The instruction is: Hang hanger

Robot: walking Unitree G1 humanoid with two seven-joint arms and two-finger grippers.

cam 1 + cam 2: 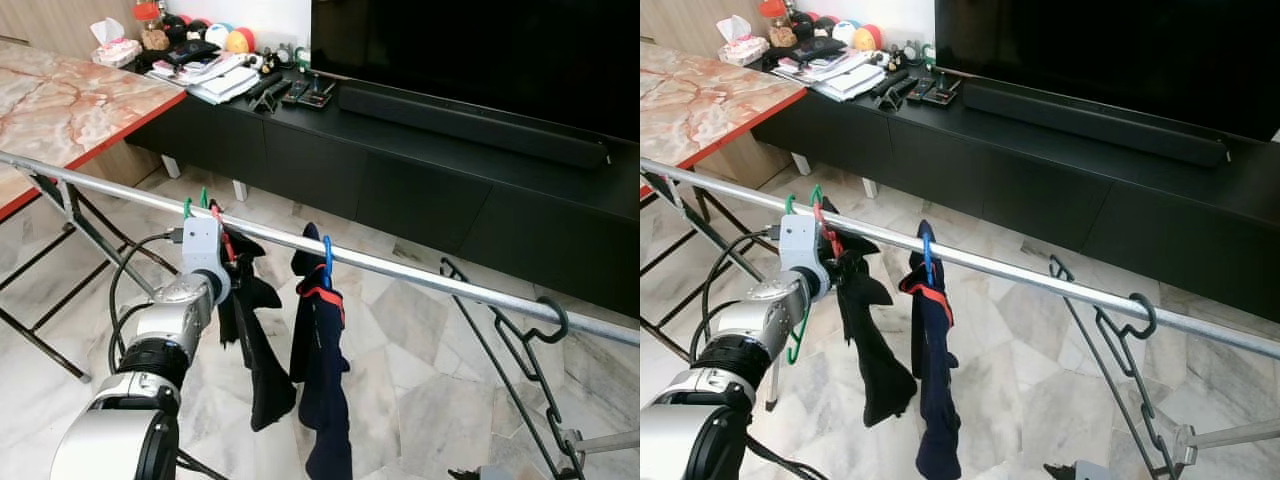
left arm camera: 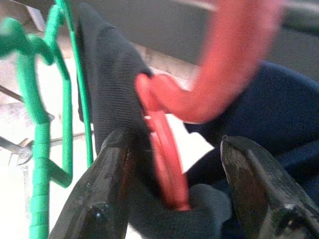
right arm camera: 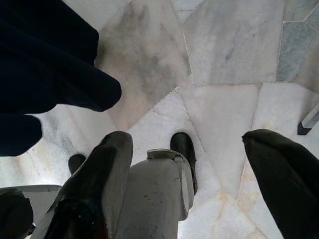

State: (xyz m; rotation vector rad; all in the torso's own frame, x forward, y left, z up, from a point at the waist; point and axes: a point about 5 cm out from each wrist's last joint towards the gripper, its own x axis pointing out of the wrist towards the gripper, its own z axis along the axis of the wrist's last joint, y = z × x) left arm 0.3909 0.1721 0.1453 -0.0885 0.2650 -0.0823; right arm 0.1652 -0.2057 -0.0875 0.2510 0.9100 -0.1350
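Left gripper, fingers spread, straddles the red hanger carrying a black garment, its hook over the rail. Right gripper hangs spread above the floor.

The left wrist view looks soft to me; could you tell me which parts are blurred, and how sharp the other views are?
Left wrist view: the red hanger is smeared and out of focus, the green hanger soft and the floor behind it washed out. Left and right eye views: the metal rail is crisp. Right wrist view: the marble floor is sharp.
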